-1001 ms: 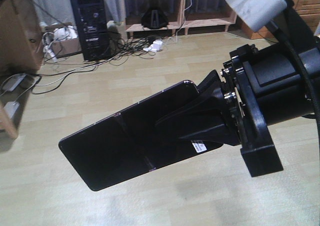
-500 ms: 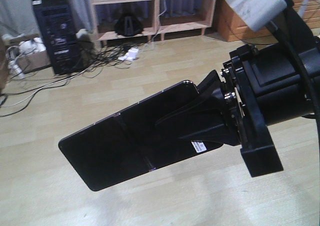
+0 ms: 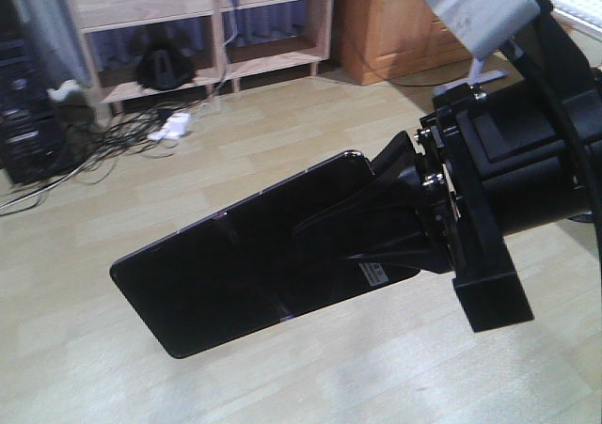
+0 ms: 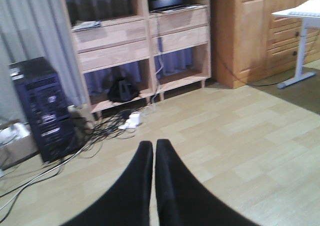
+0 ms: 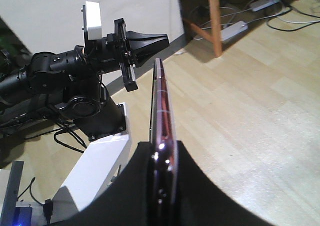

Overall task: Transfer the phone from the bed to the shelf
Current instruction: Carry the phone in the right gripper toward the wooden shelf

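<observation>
The right claw (image 3: 315,231) is pinching the phone (image 3: 212,278) by one short end; one black finger (image 3: 367,208) lies flat across the glossy face, and the small white sticker (image 3: 376,275) shows just below it; the phone juts out to the lower left of the front view, tilted, in the air over the pale plank floor (image 3: 310,114), touching nothing but the claw; a seam line crosses its middle; in the right wrist view the phone is seen edge-on, its pinkish rim running straight out from between the two fingers that press on either face

The left claw (image 4: 153,146) has its fingers pressed together with nothing between them, hanging above the floor; the shelf (image 4: 117,35) stands against the far wall, well apart from both claws and from the phone; a dark object sits in its low opening, though I cannot tell what it is; a black computer tower (image 4: 45,113) stands to its left with a tangle of cables (image 4: 95,133) on the floor beside it; a tall wooden cabinet (image 4: 250,30) stands to its right
</observation>
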### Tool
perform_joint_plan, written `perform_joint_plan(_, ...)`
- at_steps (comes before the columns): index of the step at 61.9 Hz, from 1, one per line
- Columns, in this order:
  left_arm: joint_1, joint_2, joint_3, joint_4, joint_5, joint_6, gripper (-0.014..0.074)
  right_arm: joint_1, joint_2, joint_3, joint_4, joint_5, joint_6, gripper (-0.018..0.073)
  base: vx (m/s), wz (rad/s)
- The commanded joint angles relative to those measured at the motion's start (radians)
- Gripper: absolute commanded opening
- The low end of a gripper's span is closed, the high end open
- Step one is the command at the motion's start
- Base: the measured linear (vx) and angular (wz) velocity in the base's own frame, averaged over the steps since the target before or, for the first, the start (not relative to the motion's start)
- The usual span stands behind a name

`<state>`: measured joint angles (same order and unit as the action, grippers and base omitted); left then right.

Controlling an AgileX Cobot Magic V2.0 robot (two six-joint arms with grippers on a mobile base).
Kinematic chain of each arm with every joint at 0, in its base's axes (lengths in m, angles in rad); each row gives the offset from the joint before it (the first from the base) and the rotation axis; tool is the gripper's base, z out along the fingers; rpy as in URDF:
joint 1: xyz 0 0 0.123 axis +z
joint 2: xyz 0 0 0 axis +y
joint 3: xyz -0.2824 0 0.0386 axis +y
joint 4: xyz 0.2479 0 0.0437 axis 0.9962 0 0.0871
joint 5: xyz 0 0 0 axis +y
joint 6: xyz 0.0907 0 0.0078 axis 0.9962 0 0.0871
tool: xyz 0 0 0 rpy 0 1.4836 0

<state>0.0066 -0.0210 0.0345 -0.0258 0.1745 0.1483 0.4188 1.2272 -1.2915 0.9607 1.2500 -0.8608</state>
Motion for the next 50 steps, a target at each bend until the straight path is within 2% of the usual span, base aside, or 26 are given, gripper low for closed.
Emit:
perform_joint_plan(1,-0.006,-0.004,-0.023,-0.009,-0.077,-0.006,0.0001,-0.002,-0.025,-0.025,0.077,0.027,-0.005,-0.0002,0.31,-0.31)
perform_joint_plan(50,-0.006,-0.004,-0.023,-0.009,-0.077,-0.006,0.0001,-0.002,-0.025,-0.025,0.077,0.027,-0.004,-0.0002,0.32,-0.27)
